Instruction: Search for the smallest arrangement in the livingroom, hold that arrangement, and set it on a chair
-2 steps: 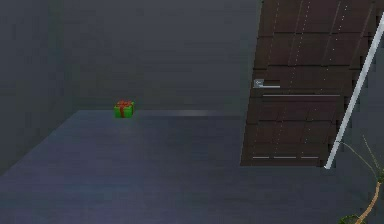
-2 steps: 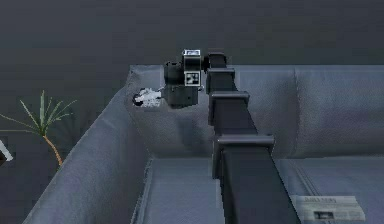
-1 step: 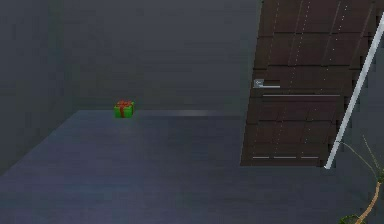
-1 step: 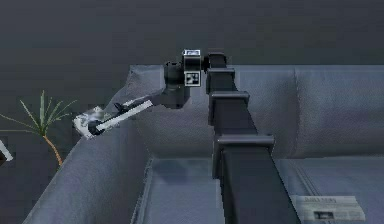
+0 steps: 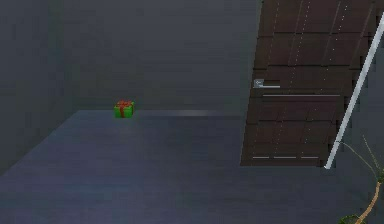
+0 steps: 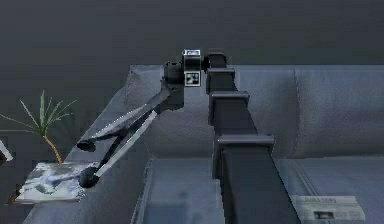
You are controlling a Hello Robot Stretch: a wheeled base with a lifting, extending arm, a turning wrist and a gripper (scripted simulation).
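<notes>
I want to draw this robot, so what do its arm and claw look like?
The arm is a dark, square bar built from stepped sections. At its end sit two small white squares with black marks. The claw has a dark rounded body and two long, thin fingers with small dark tips.

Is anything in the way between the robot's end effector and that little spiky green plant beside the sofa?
Nothing visible stands between them. The end effector ends just beside the small spiky green plant, with only dark background in the gap. A flat printed magazine lies below both, on the arm of the grey fabric sofa.
</notes>
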